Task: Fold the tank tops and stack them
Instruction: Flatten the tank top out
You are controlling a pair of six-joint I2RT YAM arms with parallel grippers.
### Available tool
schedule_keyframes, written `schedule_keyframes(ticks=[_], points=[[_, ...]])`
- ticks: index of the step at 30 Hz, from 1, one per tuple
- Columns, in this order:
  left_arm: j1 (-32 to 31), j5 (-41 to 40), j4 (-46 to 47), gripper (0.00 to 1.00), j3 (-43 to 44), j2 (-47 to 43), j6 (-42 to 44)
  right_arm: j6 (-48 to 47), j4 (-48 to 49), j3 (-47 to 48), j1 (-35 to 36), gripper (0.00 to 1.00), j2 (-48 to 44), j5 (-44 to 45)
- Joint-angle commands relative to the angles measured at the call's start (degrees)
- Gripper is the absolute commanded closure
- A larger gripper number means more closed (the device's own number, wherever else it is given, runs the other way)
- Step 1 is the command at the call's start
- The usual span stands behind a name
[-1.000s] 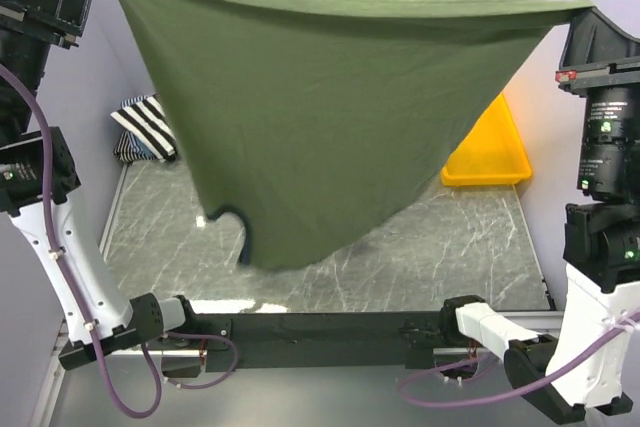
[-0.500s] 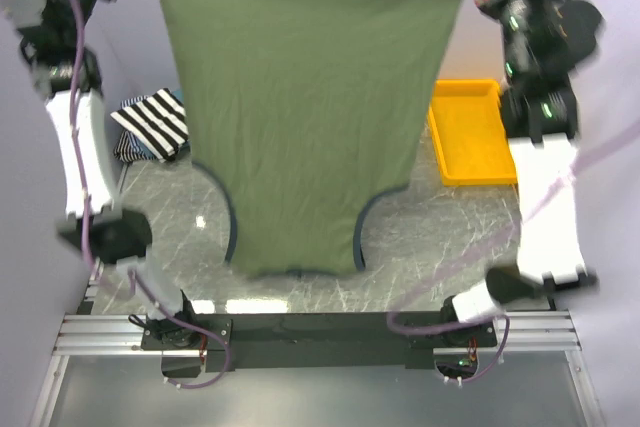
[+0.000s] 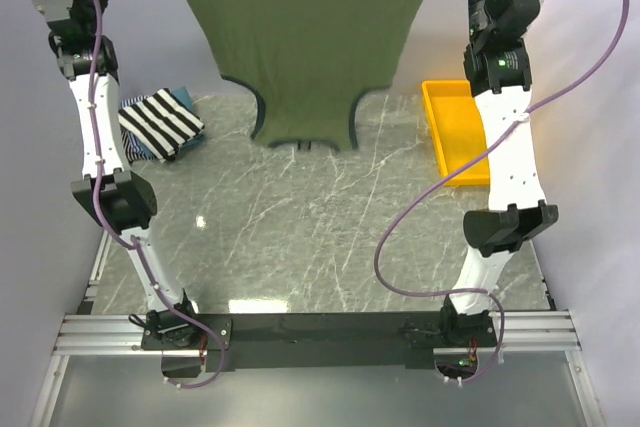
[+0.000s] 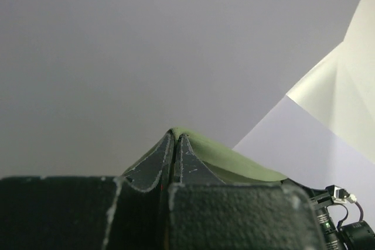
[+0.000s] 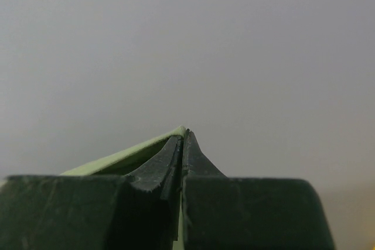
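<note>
The olive-green tank top [image 3: 305,37] hangs upside down at the back of the table, its navy-trimmed armholes and straps at the bottom just touching the marble. My left gripper [image 4: 174,134] is shut on its left hem corner [image 4: 222,157], up at the top left of the top view. My right gripper [image 5: 183,131] is shut on the right hem corner [image 5: 126,157], up at the top right. A folded black-and-white striped tank top [image 3: 160,122] lies at the back left on a bluish one [image 3: 137,151]. The chest print is hidden.
A yellow plastic tray [image 3: 452,132] stands at the back right of the marble table [image 3: 300,237], close to my right arm [image 3: 508,152]. My left arm [image 3: 100,137] rises beside the striped pile. Grey walls close in on both sides.
Both arms have stretched down and away toward the back of the table, carrying the olive-green tank top from near the camera to the far side. It now hangs flat and narrower.
</note>
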Motion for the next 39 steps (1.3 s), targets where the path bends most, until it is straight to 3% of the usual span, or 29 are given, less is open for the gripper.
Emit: schedule_keyframes(ticks=[1, 6, 8, 14, 17, 21, 25, 28, 34, 39], points=[[3.12, -1.34, 7.08, 0.99, 0.58, -4.83, -0.63, -1.85, 8.11, -1.46, -0.94, 1.00, -7.30, 4.05], [3.91, 0.95, 7.79, 0.99, -5.12, -8.43, -1.95, -0.44, 4.69, -4.09, -1.73, 1.00, -9.59, 3.52], [3.91, 2.79, 10.32, 0.99, -12.84, -11.58, -2.82, 0.70, 4.94, -9.09, -1.73, 1.00, -13.10, 3.43], [3.48, 5.17, 13.94, 0.99, -43.24, -24.84, -3.10, 5.70, 8.90, -41.25, -1.99, 1.00, -30.14, 3.87], [3.04, 4.47, 10.96, 0.99, -59.77, -33.73, -0.90, 9.22, 8.03, -57.69, -1.90, 1.00, -39.37, 3.35], [2.86, 0.70, 0.87, 0.99, -78.14, -45.33, 4.02, 14.14, 3.73, -76.84, -1.73, 1.00, -48.96, 0.19], [2.60, -3.61, -12.38, 0.99, -93.86, -55.00, 9.02, 16.25, -3.04, -86.97, -1.29, 1.00, -56.60, -1.04], [1.90, -3.27, -16.11, 0.99, -101.96, -58.62, 10.70, 18.10, -8.05, -93.92, -1.29, 1.00, -61.08, -3.15], [-0.66, -7.65, -30.60, 0.99, -112.08, -68.11, 15.10, 21.87, -17.02, -106.23, -1.20, 1.00, -68.12, -6.75], [-0.74, -13.36, -41.33, 0.99, -115.18, -74.26, 15.54, 26.01, -21.50, -113.88, -1.20, 1.00, -71.56, -10.89]])
